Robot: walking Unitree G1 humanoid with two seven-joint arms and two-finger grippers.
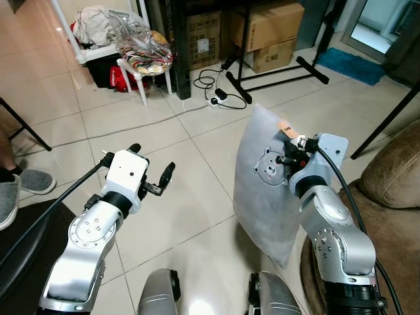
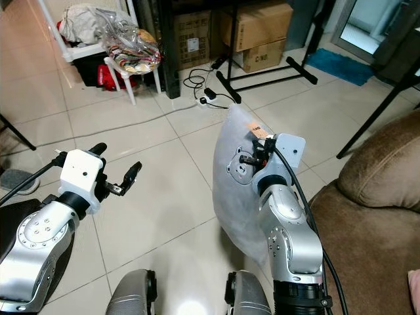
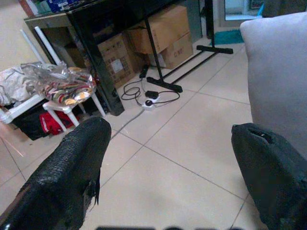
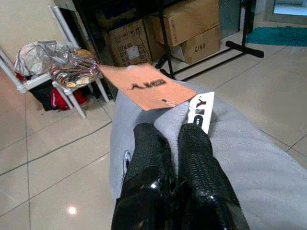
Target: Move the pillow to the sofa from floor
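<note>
Matt grey cloth pillow (image 1: 262, 197); glossy tile floor (image 1: 197, 197); brown fabric sofa (image 2: 374, 216).

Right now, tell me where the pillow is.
The grey pillow hangs upright off the floor on the robot's right, pinched at its top edge by the right gripper, beside the brown sofa.

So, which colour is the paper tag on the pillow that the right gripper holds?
Orange, on the grey bear-print pillow pinched by the right gripper; the orange paper tag shows best in the right wrist view.
</note>
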